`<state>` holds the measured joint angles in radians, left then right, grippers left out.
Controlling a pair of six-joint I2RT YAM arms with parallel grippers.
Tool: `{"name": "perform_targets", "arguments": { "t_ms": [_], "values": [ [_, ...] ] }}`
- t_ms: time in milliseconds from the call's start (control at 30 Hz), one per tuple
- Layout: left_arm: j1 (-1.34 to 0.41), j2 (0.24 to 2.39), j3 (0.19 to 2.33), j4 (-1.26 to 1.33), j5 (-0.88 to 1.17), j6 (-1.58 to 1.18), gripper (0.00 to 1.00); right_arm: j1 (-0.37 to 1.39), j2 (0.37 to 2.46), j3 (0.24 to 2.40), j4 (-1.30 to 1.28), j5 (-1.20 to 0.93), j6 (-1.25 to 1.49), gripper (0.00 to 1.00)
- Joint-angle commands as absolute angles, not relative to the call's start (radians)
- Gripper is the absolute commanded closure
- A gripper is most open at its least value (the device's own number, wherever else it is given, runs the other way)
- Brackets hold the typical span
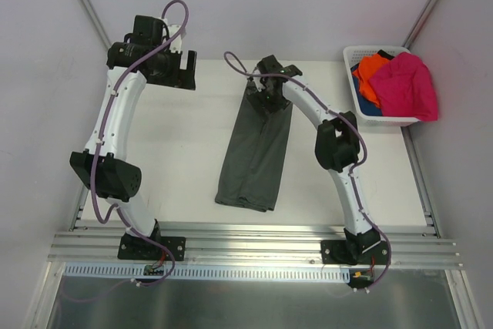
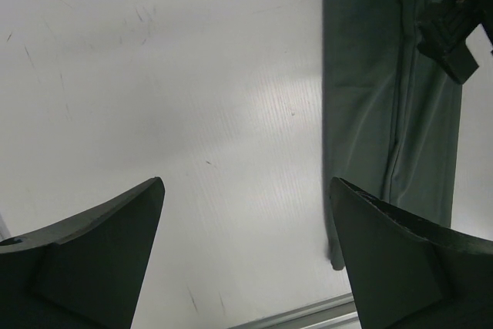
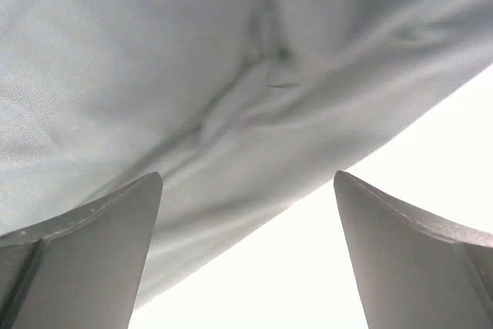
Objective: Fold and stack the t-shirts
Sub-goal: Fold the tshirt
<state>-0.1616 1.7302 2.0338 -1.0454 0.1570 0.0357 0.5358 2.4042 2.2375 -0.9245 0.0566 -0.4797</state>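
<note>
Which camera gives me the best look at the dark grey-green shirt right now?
Top external: it shows the whole dark grey-green shirt lying as a long folded strip on the table, the right hand over its far end. Left wrist catches most but not all of it; right wrist is a washed-out close-up of cloth.

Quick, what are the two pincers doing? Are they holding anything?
Left pincer: open, holding nothing, over the bare table.
Right pincer: open, over the dark grey-green t-shirt, not gripping it.

Top camera looks down from above the near edge of the counter (image 1: 177, 159); both wrist cameras face down, right nearest; all share the dark t-shirt (image 1: 256, 152).
</note>
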Motion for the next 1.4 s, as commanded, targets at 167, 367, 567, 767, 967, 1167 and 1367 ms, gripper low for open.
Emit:
{"name": "perform_targets", "arguments": {
  "t_ms": [167,367,567,767,967,1167,1367],
  "values": [
    [-0.152,1.77,2.077,-1.043,0.155,0.051,0.11,0.45,2.379,2.374,-0.825,-0.085,-0.444,0.0],
    [-0.152,1.772,2.037,-1.048,0.127,0.075,0.11,0.385,2.473,2.433,-0.689,-0.222,-0.315,0.0],
    [-0.153,1.767,2.002,-1.061,0.121,0.089,0.11,0.336,2.562,2.465,-0.583,-0.249,-0.135,0.01],
    [-0.153,1.761,1.99,-1.062,0.098,0.097,0.11,0.337,2.586,2.442,-0.554,-0.275,-0.091,0.01],
    [-0.153,1.769,1.985,-1.062,0.081,0.101,0.11,0.342,2.621,2.457,-0.546,-0.304,-0.071,0.0],
    [-0.178,1.772,1.979,-1.066,0.041,0.118,0.11,0.341,2.652,2.51,-0.502,-0.339,-0.028,0.0],
    [-0.248,1.761,1.957,-1.063,0.02,0.129,0.1,0.341,2.68,2.548,-0.428,-0.351,-0.003,0.0]
  ]
}}
